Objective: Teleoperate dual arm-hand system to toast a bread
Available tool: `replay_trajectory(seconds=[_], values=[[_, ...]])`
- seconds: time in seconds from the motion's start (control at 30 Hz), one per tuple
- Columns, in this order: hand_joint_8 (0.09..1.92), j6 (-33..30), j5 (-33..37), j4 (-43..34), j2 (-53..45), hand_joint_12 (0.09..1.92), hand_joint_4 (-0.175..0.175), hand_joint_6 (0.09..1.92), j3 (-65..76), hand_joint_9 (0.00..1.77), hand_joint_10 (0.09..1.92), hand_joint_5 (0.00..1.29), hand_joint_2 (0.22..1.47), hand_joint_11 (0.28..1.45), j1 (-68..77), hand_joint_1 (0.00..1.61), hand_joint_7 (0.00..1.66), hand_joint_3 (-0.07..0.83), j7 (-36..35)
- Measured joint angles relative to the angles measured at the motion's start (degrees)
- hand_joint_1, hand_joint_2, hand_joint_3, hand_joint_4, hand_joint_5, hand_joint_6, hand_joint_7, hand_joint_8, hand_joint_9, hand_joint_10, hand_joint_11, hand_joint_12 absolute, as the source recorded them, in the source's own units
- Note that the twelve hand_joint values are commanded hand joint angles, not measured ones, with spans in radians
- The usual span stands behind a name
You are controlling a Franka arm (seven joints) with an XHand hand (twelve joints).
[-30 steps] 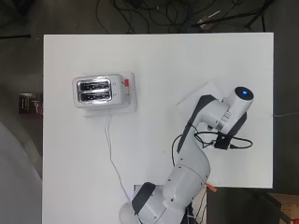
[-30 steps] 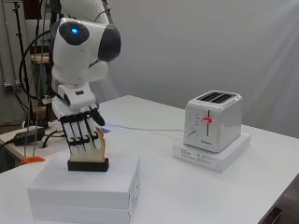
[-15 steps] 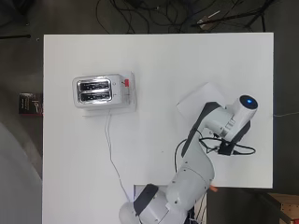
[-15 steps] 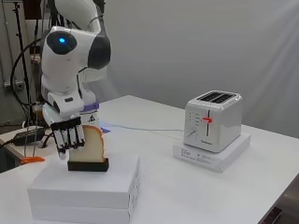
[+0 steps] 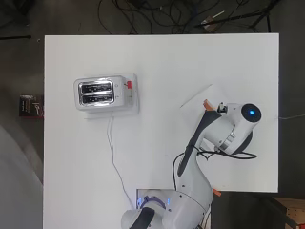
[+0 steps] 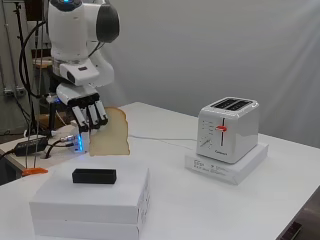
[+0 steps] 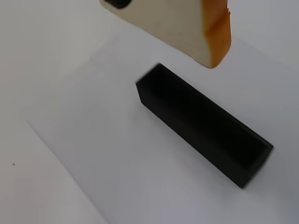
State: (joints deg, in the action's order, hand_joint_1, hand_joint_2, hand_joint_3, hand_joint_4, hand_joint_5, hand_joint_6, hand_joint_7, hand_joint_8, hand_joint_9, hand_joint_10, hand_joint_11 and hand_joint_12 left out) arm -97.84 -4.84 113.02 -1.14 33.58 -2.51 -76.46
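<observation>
Bread (image 6: pixel 110 133) pinched in hand (image 6: pixel 88 112), hanging clear above black holder (image 6: pixel 94 176) on white boxes (image 6: pixel 90 202). Toaster (image 6: pixel 228 129) well apart across open worktop (image 6: pixel 210 210), slots empty.

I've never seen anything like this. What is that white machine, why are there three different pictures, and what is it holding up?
The white machine is a robot arm fixed at the table's edge and steered by a person. At its end sits a black and white hand with fingers, much like yours. One picture looks straight down on the table, one looks across it from the side, and one comes from a camera at the wrist, so everything there looks very close. The hand is holding a slice of bread in the air, above a small black holder that lies on a stack of white boxes. Farther along the table a white toaster stands on a flat white base, its two slots empty.
</observation>
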Motion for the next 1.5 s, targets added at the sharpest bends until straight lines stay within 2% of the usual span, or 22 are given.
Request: replay_trajectory(seconds=[0.1,0.2,0.3,0.43,0.57,0.7,0.97,1.1,1.27,1.4,1.5], values=[[1.21,0.3,3.4,-1.5,2.2,0.91,-0.175,1.45,-3.8,1.45,0.09,0.56,1.25,0.64,0.6,1.20,0.93,0.002,-1.5],[1.16,0.8,5.0,-3.9,3.2,0.92,-0.173,1.38,-12.2,1.46,0.09,0.62,1.22,0.63,1.5,1.21,0.96,-0.002,-2.3],[1.09,0.7,6.6,-5.9,3.5,0.80,-0.173,1.32,-22.6,1.44,0.09,0.67,1.20,0.63,3.1,1.22,1.00,0.000,-1.5],[1.03,-0.3,7.7,-9.2,2.2,0.49,-0.175,1.29,-35.0,1.44,0.09,0.67,1.18,0.69,5.1,1.23,1.04,0.003,1.7],[1.02,-1.8,9.2,-10.1,0.2,0.44,-0.175,1.33,-41.5,1.41,0.09,0.66,1.19,0.72,6.3,1.22,1.03,0.001,3.5],[1.02,-2.5,13.8,-12.1,-5.3,0.42,-0.175,1.35,-43.7,1.40,0.09,0.65,1.20,0.71,7.1,1.22,1.03,-0.001,1.6],[1.08,0.7,17.3,-15.1,-11.1,0.38,-0.175,1.38,-45.0,1.40,0.09,0.61,1.21,0.72,7.5,1.21,1.00,0.000,0.7],[0.99,1.0,17.0,-14.8,-10.0,0.37,-0.175,1.34,-44.7,1.41,0.09,0.66,1.19,0.74,7.4,1.23,1.04,-0.001,0.8],[0.98,-2.7,17.2,-13.9,-7.5,0.38,-0.175,1.31,-44.3,1.43,0.09,0.67,1.18,0.75,7.4,1.23,1.06,-0.001,-0.2],[0.98,-0.7,17.5,-13.9,-7.6,0.38,-0.175,1.32,-44.1,1.43,0.09,0.66,1.18,0.74,7.3,1.23,1.05,0.000,-0.8],[0.95,-1.6,17.4,-12.2,-7.3,0.39,-0.175,1.32,-43.2,1.42,0.09,0.67,1.18,0.74,7.2,1.23,1.07,-0.001,-1.4]])
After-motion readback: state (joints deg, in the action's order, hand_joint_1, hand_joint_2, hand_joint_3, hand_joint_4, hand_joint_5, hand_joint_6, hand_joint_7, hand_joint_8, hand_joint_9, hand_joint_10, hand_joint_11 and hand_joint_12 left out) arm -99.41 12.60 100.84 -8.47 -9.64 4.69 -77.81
